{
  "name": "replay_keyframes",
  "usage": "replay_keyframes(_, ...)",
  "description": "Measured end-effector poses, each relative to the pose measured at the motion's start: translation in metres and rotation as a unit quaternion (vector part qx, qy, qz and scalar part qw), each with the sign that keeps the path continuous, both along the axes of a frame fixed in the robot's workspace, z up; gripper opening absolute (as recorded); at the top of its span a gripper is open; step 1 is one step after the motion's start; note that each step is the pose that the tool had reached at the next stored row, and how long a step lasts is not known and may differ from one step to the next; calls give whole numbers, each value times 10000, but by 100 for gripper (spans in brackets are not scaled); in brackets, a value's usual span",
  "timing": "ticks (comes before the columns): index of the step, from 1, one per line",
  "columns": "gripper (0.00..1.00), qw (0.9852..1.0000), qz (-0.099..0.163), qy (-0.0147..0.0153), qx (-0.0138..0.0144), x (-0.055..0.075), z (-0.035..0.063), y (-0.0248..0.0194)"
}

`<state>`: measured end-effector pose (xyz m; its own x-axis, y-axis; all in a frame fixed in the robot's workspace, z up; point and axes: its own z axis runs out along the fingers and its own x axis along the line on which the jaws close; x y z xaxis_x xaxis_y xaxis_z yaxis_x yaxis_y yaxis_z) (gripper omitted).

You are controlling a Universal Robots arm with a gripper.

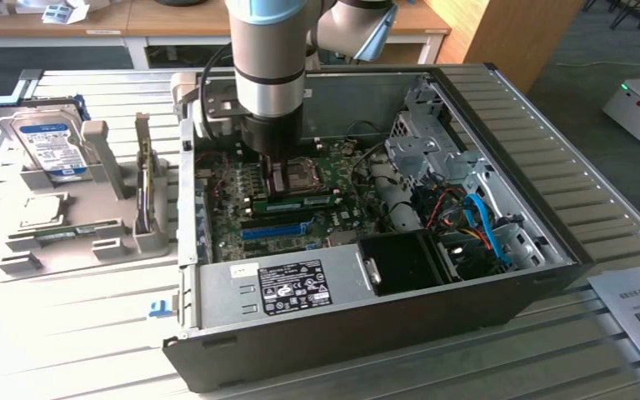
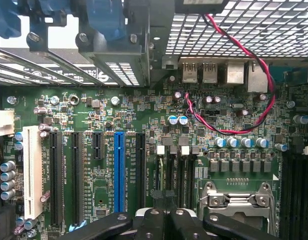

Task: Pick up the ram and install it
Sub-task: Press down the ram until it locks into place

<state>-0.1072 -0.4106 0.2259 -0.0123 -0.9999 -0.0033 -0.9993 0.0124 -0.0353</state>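
Note:
Inside the open computer case (image 1: 542,275), my gripper (image 1: 279,193) hangs low over the green motherboard (image 1: 231,218), beside the CPU socket (image 1: 301,177). A narrow green ram stick (image 1: 303,202) with dark chips lies parallel to the blue slot (image 1: 273,230), right at my fingertips. The stick sits in a slot, but I cannot tell whether it is pinched. In the wrist view the black fingers (image 2: 119,222) meet, so the gripper (image 2: 163,216) is shut. Past them I see the blue slot (image 2: 119,170) and the CPU socket (image 2: 236,202).
A grey holder (image 1: 107,150) at the exterior view's left carries a silver hard drive (image 1: 47,142), an upright board (image 1: 142,171) and another flat green stick (image 1: 70,231). Drive cages and blue cables (image 1: 482,221) crowd the case's right. A red-black wire (image 2: 228,131) loops over the board.

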Motion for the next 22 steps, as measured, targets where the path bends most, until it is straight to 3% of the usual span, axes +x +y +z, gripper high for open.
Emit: replay_keyframes(22,10,10000,0,0,-1,0,-20,-6)
